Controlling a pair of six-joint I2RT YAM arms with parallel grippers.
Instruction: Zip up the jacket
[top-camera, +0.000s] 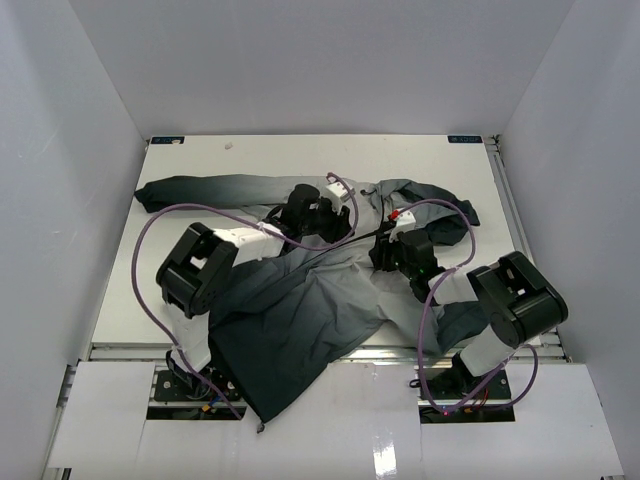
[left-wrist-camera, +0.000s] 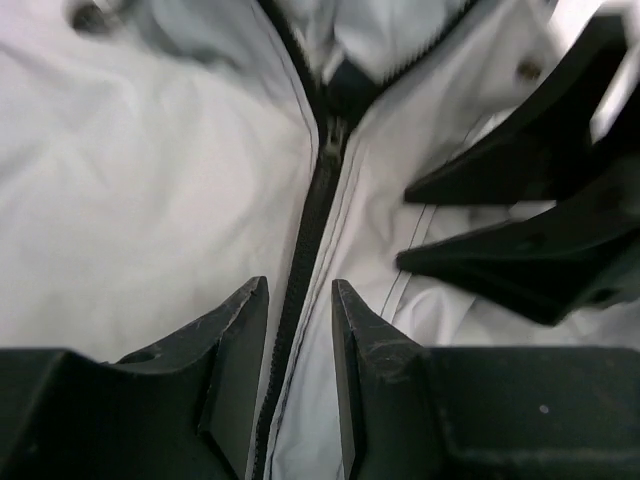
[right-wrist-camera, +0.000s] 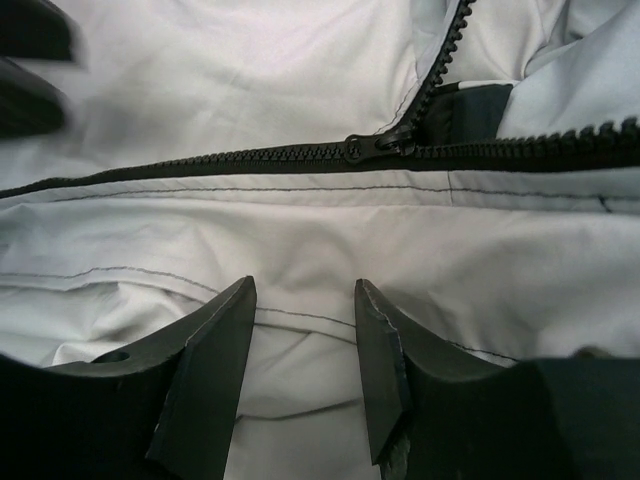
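The jacket (top-camera: 300, 300) lay spread across the table (top-camera: 250, 155), one sleeve stretched toward the far left. Its dark hem hung over the near edge beside the left arm's base. The overhead camera showed both arms bent in over the middle of the garment, the left gripper (top-camera: 335, 222) just beyond the right gripper (top-camera: 388, 250). That view was too distant to show the gap between either pair of fingers, or the zipper itself.

The wrist cameras filled that in. From the left wrist, the two fingers (left-wrist-camera: 240, 340) stood a little apart, one on each side of the closed zipper (left-wrist-camera: 310, 220). It ran up between them to the slider (left-wrist-camera: 330, 135), past which the teeth parted over dark lining. Whether the tips touched the cloth could not be told. The right gripper's dark fingers showed at the right of that view, spread, close beside the zipper.

From the right wrist, its own fingers were spread above plain pale cloth, gripping nothing, on the near side of the zipper. Here the slider was sharp, with joined teeth to its left and two open rows splitting away to its right. The left gripper was only a dark blur in the top left corner.
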